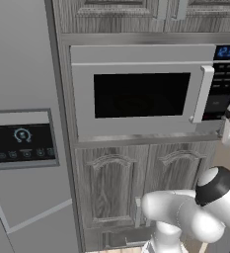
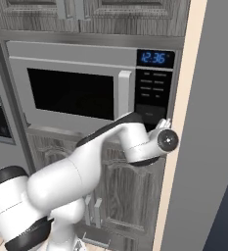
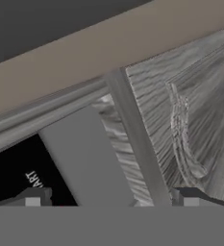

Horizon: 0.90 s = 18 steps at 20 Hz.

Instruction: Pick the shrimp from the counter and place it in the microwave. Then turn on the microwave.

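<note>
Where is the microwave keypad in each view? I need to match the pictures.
Left base view: keypad at the right edge, beside the handle.
Right base view: keypad centre-right, under the blue clock.
Hand view: black corner lower left, lettering visible.
Shared landmark: the grey wood cabinet doors below the microwave.

The white arm [image 2: 81, 171] rises from the base, bends at a dark elbow joint and reaches forward and up — its wrist [image 2: 157, 139] turned sideways. In the hand view the gripper [image 3: 111, 199] holds nothing, jaws spread wide — both dark fingertips [image 3: 34, 198] far apart.
</note>
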### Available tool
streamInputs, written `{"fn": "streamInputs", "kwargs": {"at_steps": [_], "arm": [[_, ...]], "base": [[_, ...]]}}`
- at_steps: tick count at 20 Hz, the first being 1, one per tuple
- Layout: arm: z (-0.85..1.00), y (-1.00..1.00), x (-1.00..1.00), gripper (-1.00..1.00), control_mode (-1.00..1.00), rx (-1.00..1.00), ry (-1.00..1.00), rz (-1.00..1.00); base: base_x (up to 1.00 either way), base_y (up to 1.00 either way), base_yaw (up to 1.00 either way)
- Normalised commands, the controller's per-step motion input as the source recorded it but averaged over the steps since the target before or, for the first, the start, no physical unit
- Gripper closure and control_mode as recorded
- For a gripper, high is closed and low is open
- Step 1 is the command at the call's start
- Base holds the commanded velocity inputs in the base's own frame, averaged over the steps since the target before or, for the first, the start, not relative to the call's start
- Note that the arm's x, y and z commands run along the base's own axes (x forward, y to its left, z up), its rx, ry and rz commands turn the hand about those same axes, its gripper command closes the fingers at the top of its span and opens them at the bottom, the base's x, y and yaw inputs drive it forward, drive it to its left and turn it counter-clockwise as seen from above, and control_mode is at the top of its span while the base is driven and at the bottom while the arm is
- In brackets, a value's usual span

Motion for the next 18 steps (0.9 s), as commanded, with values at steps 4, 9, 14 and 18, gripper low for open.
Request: {"fn": "streamInputs", "kwargs": {"at_steps": [4,9,14,18], "arm": [[-0.06,0.00,0.24,-1.00,-1.00,0.00,0.00,0.00],[-0.07,0.00,0.23,-1.00,-1.00,0.00,0.00,0.00],[-0.07,-0.07,0.17,-1.00,-1.00,0.00,0.00,0.00],[-0.10,-0.11,0.13,-1.00,-1.00,0.00,0.00,0.00]], "base": [[0.00,0.00,0.00],[0.00,0.00,0.00],[0.00,0.00,0.00],[0.00,0.00,0.00]]}}
